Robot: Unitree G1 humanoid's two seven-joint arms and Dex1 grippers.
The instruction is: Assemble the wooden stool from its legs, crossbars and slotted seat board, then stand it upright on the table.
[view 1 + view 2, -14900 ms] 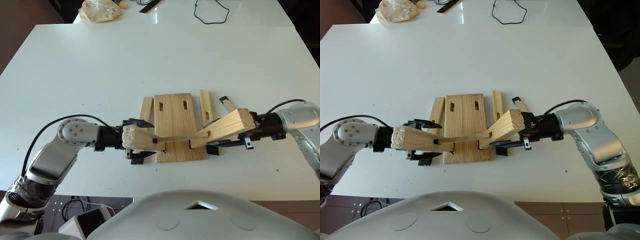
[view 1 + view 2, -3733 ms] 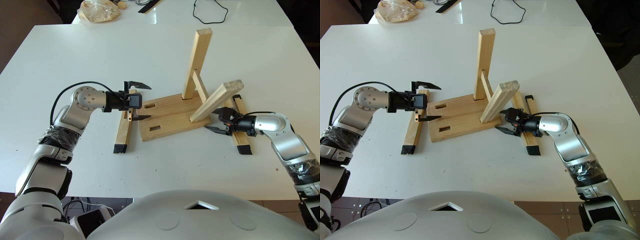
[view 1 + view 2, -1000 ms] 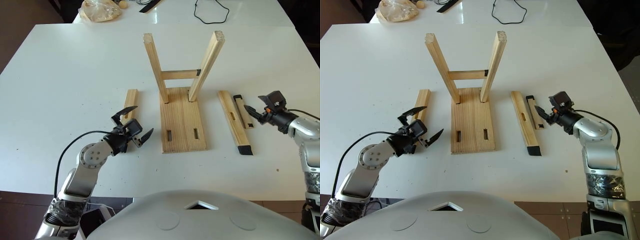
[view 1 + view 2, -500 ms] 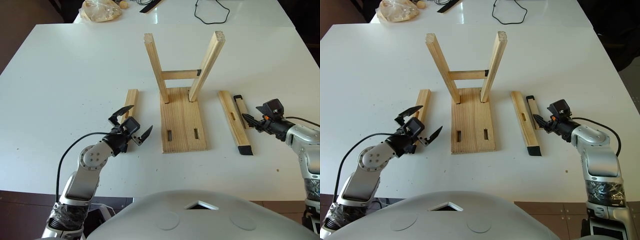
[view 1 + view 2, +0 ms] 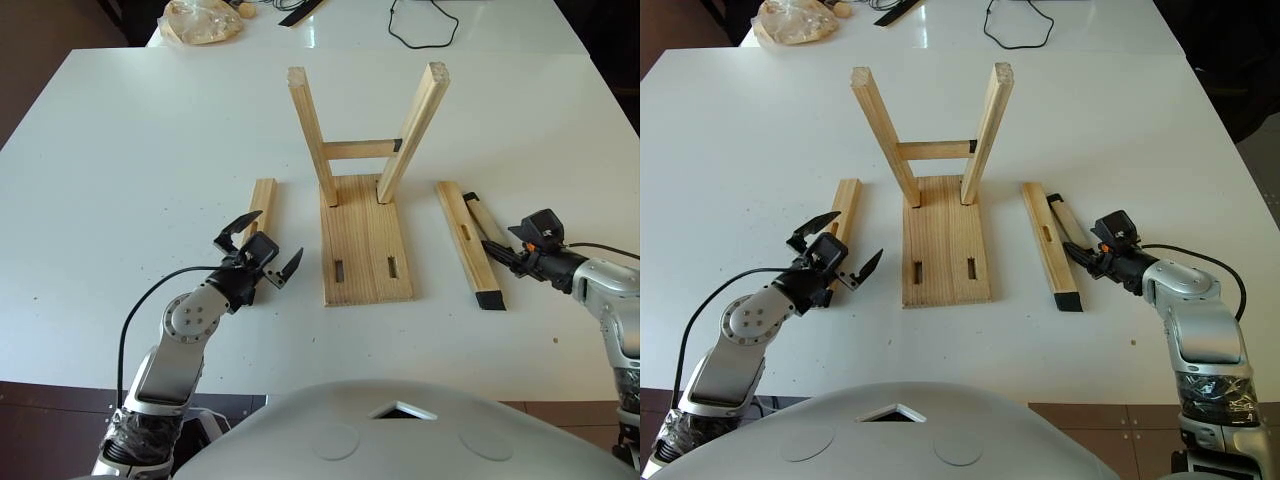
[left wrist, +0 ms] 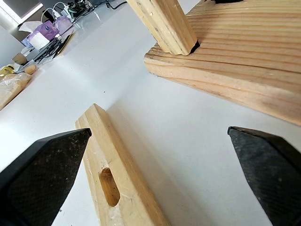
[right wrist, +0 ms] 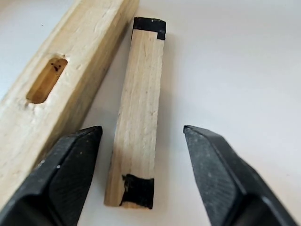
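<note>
**Desk:** What stage is this?

**Reporter:** Halfway. The seat board [image 5: 366,245] lies flat on the white table [image 5: 150,120]. At its far end, two upright legs [image 5: 308,135] stand in their slots, joined by a fitted crossbar [image 5: 358,150]. The two empty slots [image 5: 340,269] are at the board's near end.

**Desk:** And the remaining parts?

**Reporter:** The left loose leg [image 5: 262,197] lies just beside the board on the robot's left, and the right loose leg [image 5: 466,243] lies just beside it on the right. The short crossbar [image 7: 141,94] lies against that leg, on the side away from the board.

**Desk:** The grippers?

**Reporter:** Both are spread wide and hold nothing. The left gripper [image 5: 262,250] hovers at the near end of the left loose leg. The right gripper [image 5: 1082,258] sits low with a finger on either side of the short crossbar.

**Desk:** Next move?

**Reporter:** It looks like a pickup for the second leg pair. The right gripper would need to close squarely on the short crossbar, clear of the neighbouring leg. The crossbar's dark-tipped end would then have to line up with the hole in a leg.
</note>
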